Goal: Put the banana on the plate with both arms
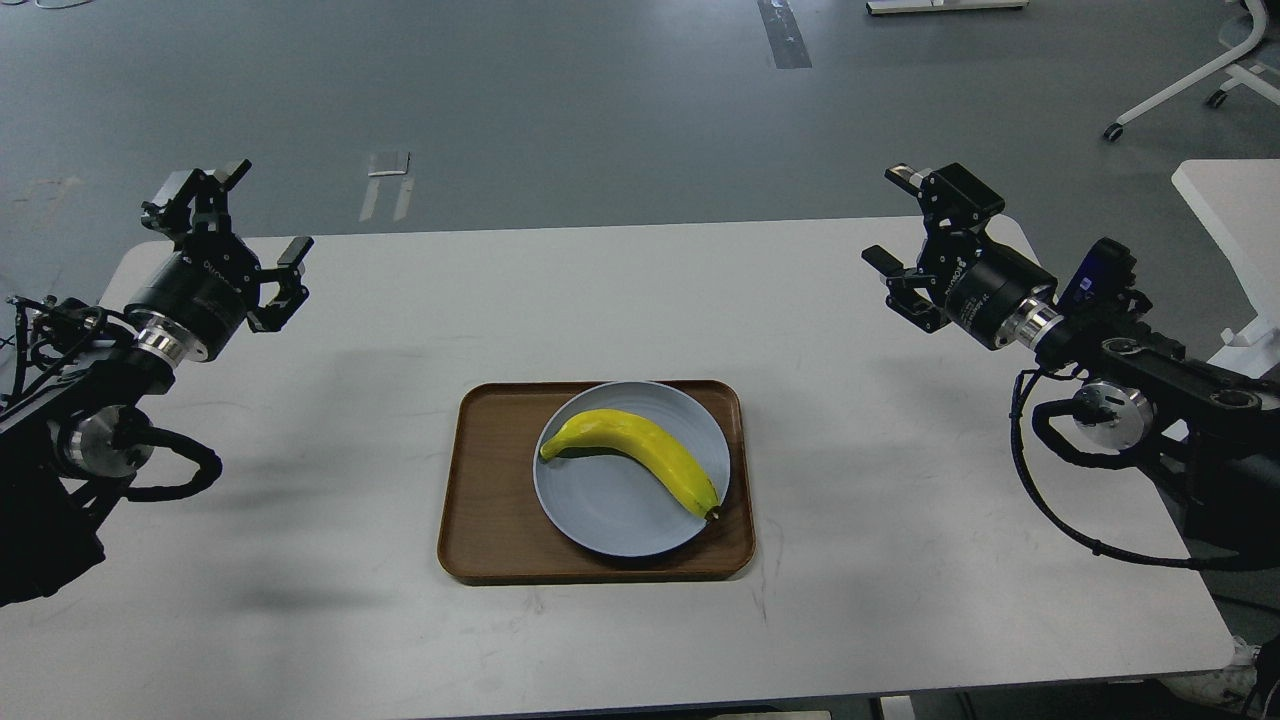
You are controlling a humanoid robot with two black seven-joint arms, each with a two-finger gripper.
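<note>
The yellow banana (640, 455) lies across the pale blue-grey plate (600, 510), stem end at the left, dark tip at the plate's right rim. The plate sits on a brown wooden tray (490, 500) in the middle of the white table. My left gripper (245, 225) is open and empty, raised over the table's far left corner. My right gripper (905, 225) is open and empty, raised over the table's far right side. Both are well away from the banana.
The white table (350, 620) carries only the tray. A second white table edge (1225, 185) and a rolling chair base (1190, 85) stand at the right on the grey floor.
</note>
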